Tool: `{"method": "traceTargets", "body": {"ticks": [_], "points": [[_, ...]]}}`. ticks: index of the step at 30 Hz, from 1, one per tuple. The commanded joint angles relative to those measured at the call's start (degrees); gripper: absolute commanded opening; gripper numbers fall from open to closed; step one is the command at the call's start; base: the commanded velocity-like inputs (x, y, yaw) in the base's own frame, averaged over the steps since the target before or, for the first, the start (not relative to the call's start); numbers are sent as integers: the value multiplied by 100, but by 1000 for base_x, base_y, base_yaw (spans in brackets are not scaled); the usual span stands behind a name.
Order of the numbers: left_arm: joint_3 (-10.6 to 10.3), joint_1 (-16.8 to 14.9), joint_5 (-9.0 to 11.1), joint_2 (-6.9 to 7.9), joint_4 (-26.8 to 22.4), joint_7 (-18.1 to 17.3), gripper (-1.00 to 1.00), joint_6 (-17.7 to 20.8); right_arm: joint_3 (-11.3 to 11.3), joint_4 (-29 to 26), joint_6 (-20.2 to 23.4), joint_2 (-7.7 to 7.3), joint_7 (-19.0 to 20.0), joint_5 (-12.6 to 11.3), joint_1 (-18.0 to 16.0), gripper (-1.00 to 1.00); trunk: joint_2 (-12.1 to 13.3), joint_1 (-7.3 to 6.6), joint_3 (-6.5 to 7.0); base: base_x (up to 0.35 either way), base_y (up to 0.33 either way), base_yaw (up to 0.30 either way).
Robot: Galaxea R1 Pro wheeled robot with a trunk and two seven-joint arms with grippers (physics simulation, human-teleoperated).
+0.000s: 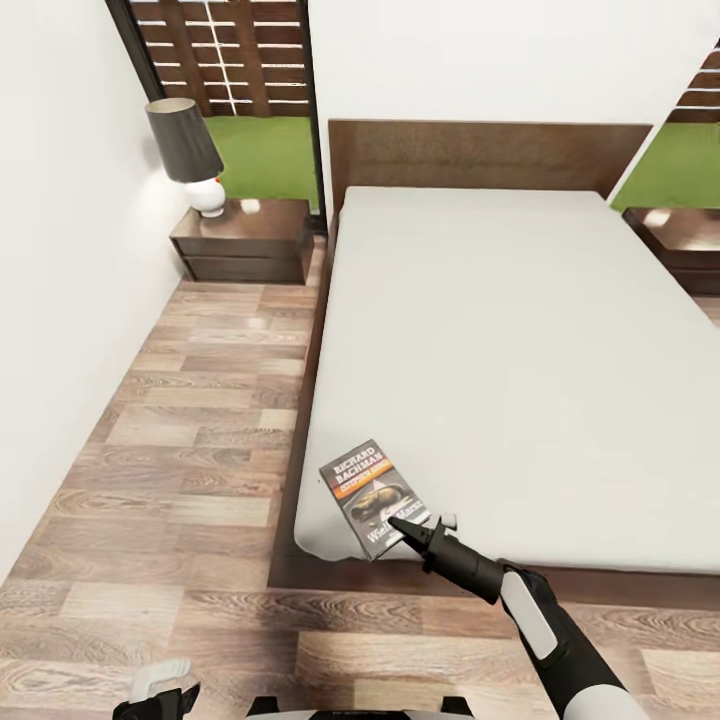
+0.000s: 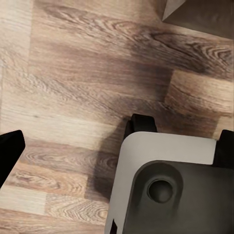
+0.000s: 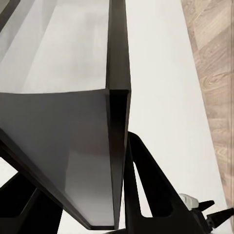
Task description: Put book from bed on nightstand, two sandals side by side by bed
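Observation:
The book (image 1: 370, 495) is held above the near left corner of the bed's grey mattress (image 1: 500, 330), its lower corner poking over the edge. My right gripper (image 1: 405, 528) reaches in from the lower right and is shut on the book's near edge. In the right wrist view the book (image 3: 73, 146) stands edge-on between the black fingers (image 3: 144, 190). My left gripper (image 1: 160, 690) hangs low at the left, open over the wood floor (image 2: 73, 73), its fingertips (image 2: 10, 151) far apart. The sandals are out of view.
A dark nightstand (image 1: 245, 240) with a black-shaded lamp (image 1: 185, 140) stands left of the headboard, and a second nightstand (image 1: 685, 235) is at the right. A strip of plank floor (image 1: 180, 450) runs between the white wall and the bed. My base (image 2: 161, 185) sits below the left gripper.

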Motion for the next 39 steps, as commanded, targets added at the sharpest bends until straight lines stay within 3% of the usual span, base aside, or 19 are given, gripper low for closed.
{"method": "traceTargets", "body": {"ticks": [1,8,39], "points": [[-50,-3,60,-2,8,-27,100,-16,6,1,30,-60,6,-24,-1,-100,-4,1,6,0,0,0],[-52,-3,66,-7,8,-32,100,-15,6,2,39,-163,12,-29,0,-100,-4,1,71,0,0,0],[-53,-3,68,-8,8,-24,100,-15,6,2,40,-175,12,-35,-1,-100,-4,1,359,0,0,0]]}}
